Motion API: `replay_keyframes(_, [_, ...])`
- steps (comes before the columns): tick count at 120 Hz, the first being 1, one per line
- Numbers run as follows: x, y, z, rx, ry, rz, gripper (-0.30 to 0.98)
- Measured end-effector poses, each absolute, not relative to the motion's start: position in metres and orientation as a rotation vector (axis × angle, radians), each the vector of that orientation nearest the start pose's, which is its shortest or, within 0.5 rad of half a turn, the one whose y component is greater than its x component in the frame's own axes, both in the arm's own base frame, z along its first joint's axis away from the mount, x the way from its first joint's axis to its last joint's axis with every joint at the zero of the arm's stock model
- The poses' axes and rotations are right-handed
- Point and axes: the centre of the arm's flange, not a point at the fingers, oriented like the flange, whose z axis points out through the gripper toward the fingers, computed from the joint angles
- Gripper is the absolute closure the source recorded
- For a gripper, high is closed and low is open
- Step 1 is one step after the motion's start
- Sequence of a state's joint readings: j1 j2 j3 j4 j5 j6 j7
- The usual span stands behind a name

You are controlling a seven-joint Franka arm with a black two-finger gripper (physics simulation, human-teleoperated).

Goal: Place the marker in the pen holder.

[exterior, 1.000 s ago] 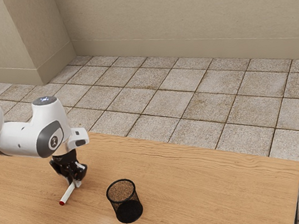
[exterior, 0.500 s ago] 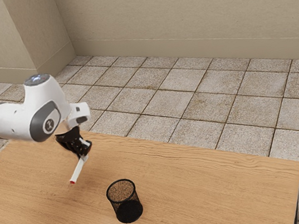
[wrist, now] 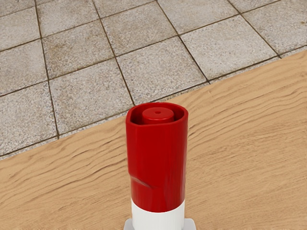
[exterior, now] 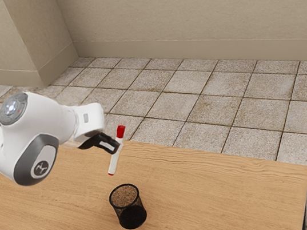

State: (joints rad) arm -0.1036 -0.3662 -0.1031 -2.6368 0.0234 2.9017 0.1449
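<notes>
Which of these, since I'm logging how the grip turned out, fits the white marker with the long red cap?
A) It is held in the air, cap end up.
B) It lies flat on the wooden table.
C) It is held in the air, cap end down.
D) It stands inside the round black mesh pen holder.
A: the black two-finger gripper holds the marker clear of the table, tilted, with its red cap uppermost.

Place: plain indoor room, exact kind unclear | Landmark: wood-grain table (exterior: 229, 196) | Beyond the table: speckled grey-beige floor tiles (exterior: 176, 96) with dark joints | Farther beyond the table: beige wall (exterior: 184, 9) with skirting (exterior: 190, 51), one section jutting forward | On the table: black mesh pen holder (exterior: 132, 215), desk-like | Above the table: white robot arm (exterior: 47, 119), lab-like
</notes>
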Motion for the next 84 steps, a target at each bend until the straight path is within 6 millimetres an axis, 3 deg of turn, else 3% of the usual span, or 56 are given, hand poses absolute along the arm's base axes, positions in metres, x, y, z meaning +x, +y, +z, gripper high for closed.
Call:
replay_keyframes(24, [0.416,-0.109,0.421,-2.903,0.595,-0.992,0.75])
replay_keyframes(52, [0.416,-0.114,0.370,-2.961,0.609,-0.856,0.75])
replay_keyframes(66, [0.418,-0.113,0.348,-2.987,0.606,-0.787,0.49])
replay_keyframes(84, [0.418,-0.113,0.343,-2.995,0.605,-0.761,0.24])
